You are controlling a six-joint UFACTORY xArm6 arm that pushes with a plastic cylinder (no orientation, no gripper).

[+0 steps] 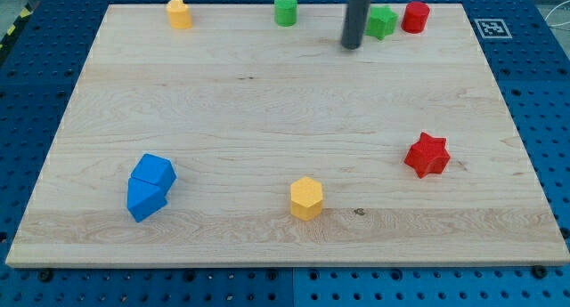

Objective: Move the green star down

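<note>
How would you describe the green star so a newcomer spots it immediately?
Look along the top edge of the wooden board, toward the view's right. The green star sits between my tip and a red cylinder. Unlike the green cylinder further left, it has points.

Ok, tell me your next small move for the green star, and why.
Probably slide my tip up and around to the top side of the green star. My tip now sits at the star's lower left, so pushing from here wouldn't send it toward the view's bottom.
</note>
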